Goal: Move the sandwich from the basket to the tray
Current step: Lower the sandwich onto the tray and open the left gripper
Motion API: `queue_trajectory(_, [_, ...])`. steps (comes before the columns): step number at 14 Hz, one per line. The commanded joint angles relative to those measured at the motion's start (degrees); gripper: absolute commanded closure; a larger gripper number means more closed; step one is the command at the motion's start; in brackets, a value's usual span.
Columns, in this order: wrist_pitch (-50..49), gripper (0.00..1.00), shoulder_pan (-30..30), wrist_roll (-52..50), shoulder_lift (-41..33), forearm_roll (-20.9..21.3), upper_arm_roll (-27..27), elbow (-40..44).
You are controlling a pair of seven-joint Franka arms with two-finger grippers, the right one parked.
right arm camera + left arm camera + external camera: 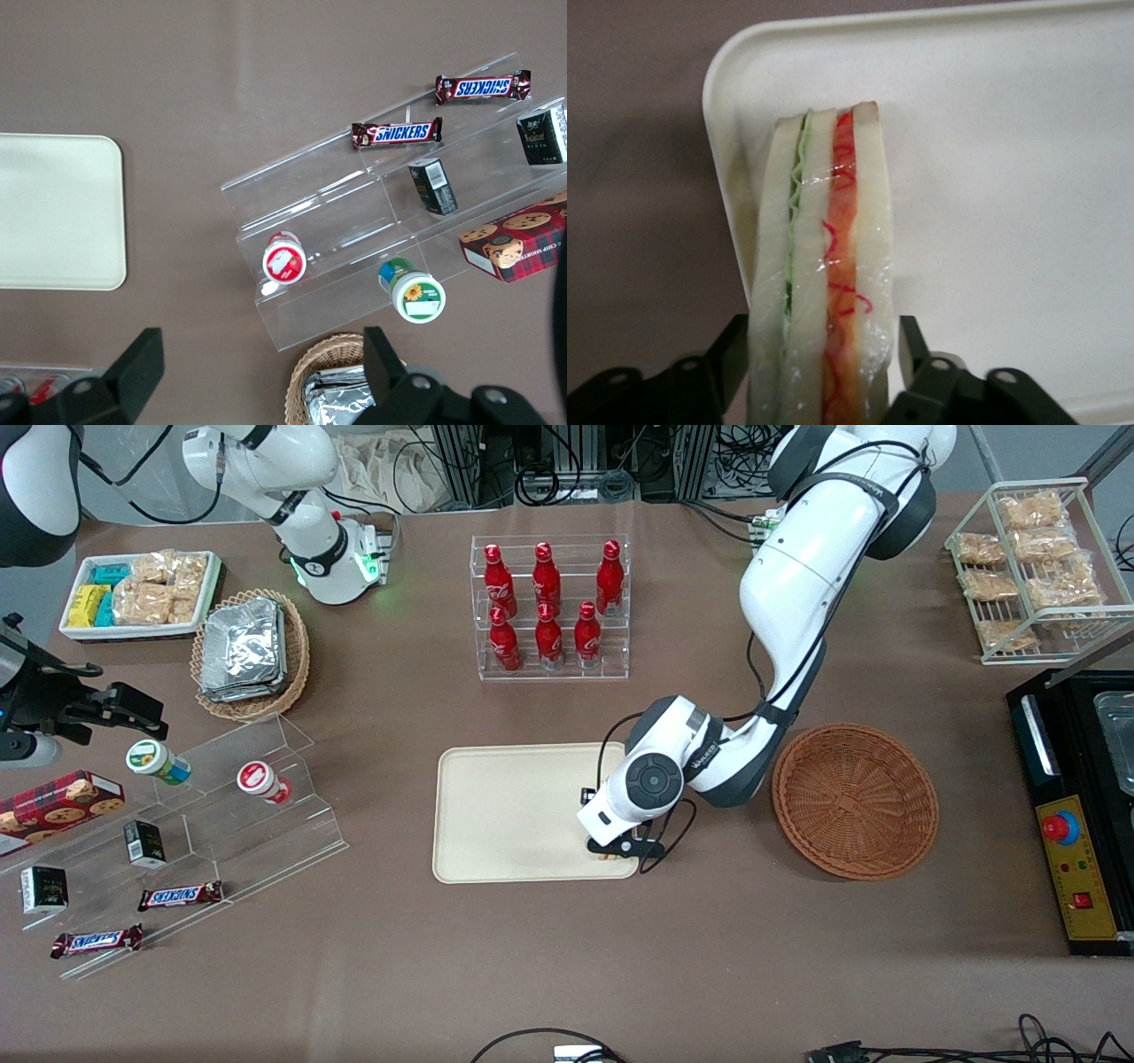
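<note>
Reading the front view from left to right, the tray (514, 806) is lying in the middle of the table, the gripper (608, 856) is hanging over the tray's corner at about 5 o'clock from the tray's centre, and the basket (855, 800) is sitting at 3 o'clock from it, with nothing showing inside. In the left wrist view the fingers (921, 354) are clamping the sandwich (824, 292) on both flat sides, and its filling edge is facing the camera above the tray's corner (731, 80). I judge that picking and carrying are finished. What is remaining is to lower the sandwich, open the fingers and let it lie on the tray; I cannot tell whether it is already touching the surface.
</note>
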Motion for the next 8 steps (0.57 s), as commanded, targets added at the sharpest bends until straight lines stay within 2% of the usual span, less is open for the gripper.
queue_trajectory(1, [-1.1,0.00,0.2,-2.0,-1.8,0.3,0.1,1.2])
queue_trajectory(3, [-3.8,0.00,2.3,-3.1,-4.6,0.0,0.0,1.2])
queue_trajectory(8, [-19.0,0.00,8.8,-2.5,-16.1,-0.3,-0.2,1.6])
